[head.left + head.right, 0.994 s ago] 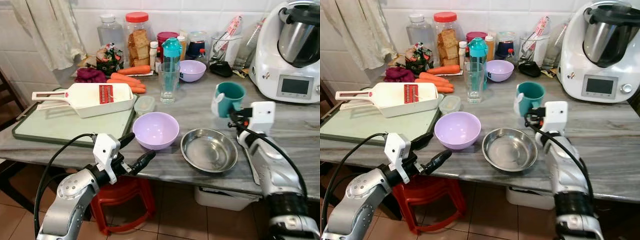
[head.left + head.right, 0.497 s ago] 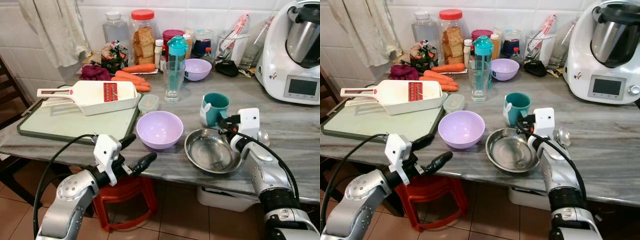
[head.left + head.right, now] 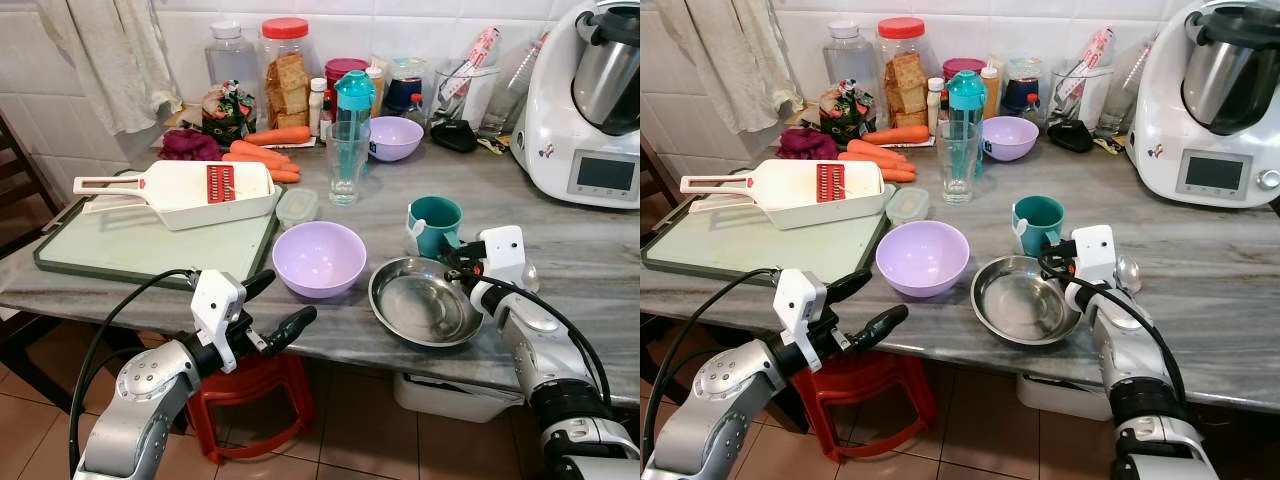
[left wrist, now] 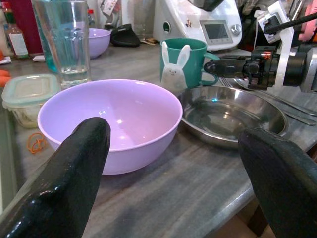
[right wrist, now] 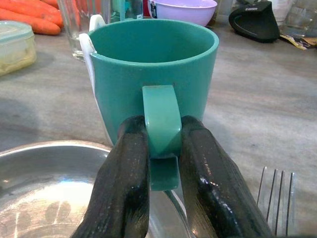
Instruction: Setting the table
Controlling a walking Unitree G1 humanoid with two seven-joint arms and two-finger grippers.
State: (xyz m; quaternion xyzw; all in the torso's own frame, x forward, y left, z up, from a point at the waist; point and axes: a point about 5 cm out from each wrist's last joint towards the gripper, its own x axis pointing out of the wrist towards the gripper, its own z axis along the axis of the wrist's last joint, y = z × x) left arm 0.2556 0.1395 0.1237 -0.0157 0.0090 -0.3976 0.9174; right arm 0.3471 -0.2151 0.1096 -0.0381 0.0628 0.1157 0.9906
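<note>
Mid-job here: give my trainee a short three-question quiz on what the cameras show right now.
1. True or false: the right gripper is shut on the handle of the teal mug.
2. Which dish lies directly ahead of the open left gripper: A) steel bowl B) large purple bowl C) drinking glass?
3. Which utensil lies on the counter beside the right gripper?

Key: 1 true; 2 B; 3 a fork.

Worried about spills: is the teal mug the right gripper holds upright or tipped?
Upright. The teal mug stands on the grey counter, rim level, handle pinched in the right gripper.
</note>
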